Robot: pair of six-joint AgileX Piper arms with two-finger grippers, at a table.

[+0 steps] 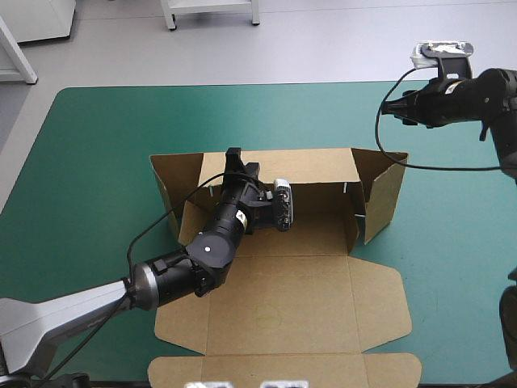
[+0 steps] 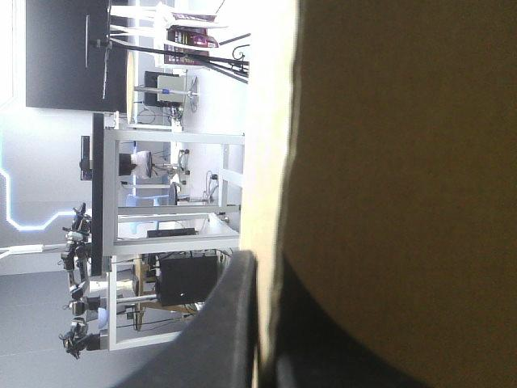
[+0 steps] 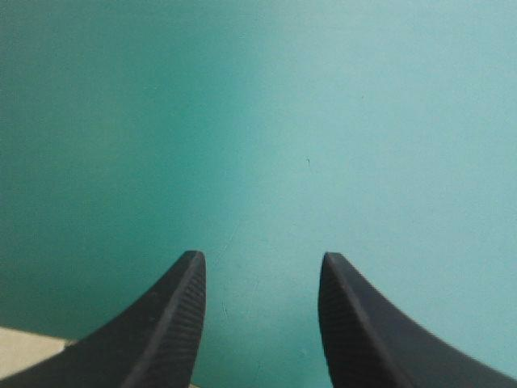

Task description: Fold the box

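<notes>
The brown box [image 1: 291, 307] lies in the middle of the table with its lid panel flat toward the near edge. Its back wall [image 1: 311, 166] and right side flap [image 1: 381, 190] stand raised. My left gripper [image 1: 236, 158] reaches over the tray floor to the back wall's top edge, near its left end. In the left wrist view the board [image 2: 404, 162] runs between my left gripper [image 2: 266, 331], one black finger [image 2: 218, 331] on each side, shut on it. My right gripper [image 1: 397, 109] hovers beyond the box's far right corner, apart from it. It [image 3: 260, 271] stands open over bare cover.
The teal-green cover [image 1: 97, 178] surrounds the box, wide on the left and on the far side. The lid's front flaps [image 1: 283, 368] reach the table's near edge. The left arm [image 1: 170, 275] lies across the box's left side.
</notes>
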